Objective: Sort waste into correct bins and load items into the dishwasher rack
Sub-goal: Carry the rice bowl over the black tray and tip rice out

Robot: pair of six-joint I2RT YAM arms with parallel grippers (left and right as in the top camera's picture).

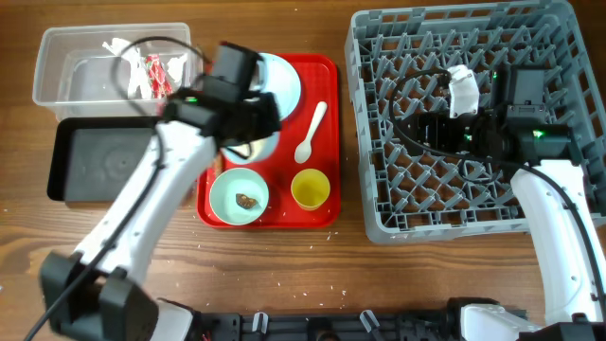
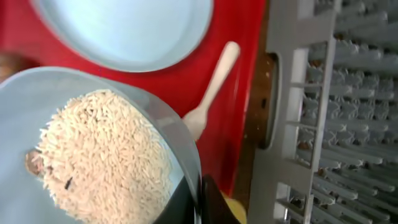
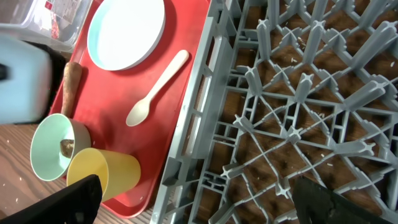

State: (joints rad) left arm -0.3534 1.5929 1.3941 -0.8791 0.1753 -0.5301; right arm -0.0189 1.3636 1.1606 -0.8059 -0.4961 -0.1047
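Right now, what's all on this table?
rack: one, grey, right
red tray: one, red, centre
tub: one, clear, left
wrapper: one, red-and-white, in tub
black tray: one, black, beside tub
plate: one, pale, on red tray
spoon: one, white, on red tray
cup: one, yellow, on red tray
teal bowl: one, teal, on red tray
lump: one, brown, in teal bowl
stick: one, brown, on red tray
white bowl: one, whitish, in left gripper
rice: heap, whitish, in white bowl
left gripper: one, black, gripping white bowl
right gripper: one, black, open above rack
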